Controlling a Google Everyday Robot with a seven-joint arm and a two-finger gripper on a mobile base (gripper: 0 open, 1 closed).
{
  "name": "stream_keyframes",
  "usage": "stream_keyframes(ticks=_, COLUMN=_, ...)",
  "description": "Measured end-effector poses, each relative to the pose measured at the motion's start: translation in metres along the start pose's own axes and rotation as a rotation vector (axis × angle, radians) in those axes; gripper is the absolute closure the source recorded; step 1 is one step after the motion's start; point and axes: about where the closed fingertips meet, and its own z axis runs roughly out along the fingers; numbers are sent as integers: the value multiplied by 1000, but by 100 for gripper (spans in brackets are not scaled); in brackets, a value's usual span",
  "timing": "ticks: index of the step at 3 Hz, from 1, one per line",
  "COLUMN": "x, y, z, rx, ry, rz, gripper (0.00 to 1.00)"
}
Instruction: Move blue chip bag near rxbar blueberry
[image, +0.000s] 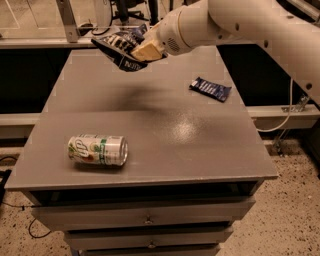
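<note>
My gripper (141, 51) is shut on the blue chip bag (118, 46), a dark navy foil bag with white lettering, and holds it in the air above the far left part of the grey table (165, 150). The bag's shadow falls on the tabletop below it. The rxbar blueberry (210, 89), a small flat dark-blue wrapper, lies flat on the table at the far right, well apart from the bag. My white arm reaches in from the upper right.
A green and white drink can (98, 149) lies on its side at the front left of the table. The table has drawers below its front edge. A dark gap and metal frames lie behind the table.
</note>
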Motion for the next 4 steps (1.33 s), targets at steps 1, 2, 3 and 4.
stream_keyframes(ticks=1, x=10, y=-30, z=6, rx=66, ry=-13, rz=-16, gripper=100)
stream_keyframes(ticks=2, x=44, y=-95, z=3, rx=190, ry=-23, rz=4, gripper=100)
stream_keyframes(ticks=3, x=76, y=-132, z=-6, rx=271, ry=0, rz=40, gripper=100)
stream_keyframes(ticks=4, x=114, y=-151, z=-39, rx=360, ry=42, rz=104, gripper=100)
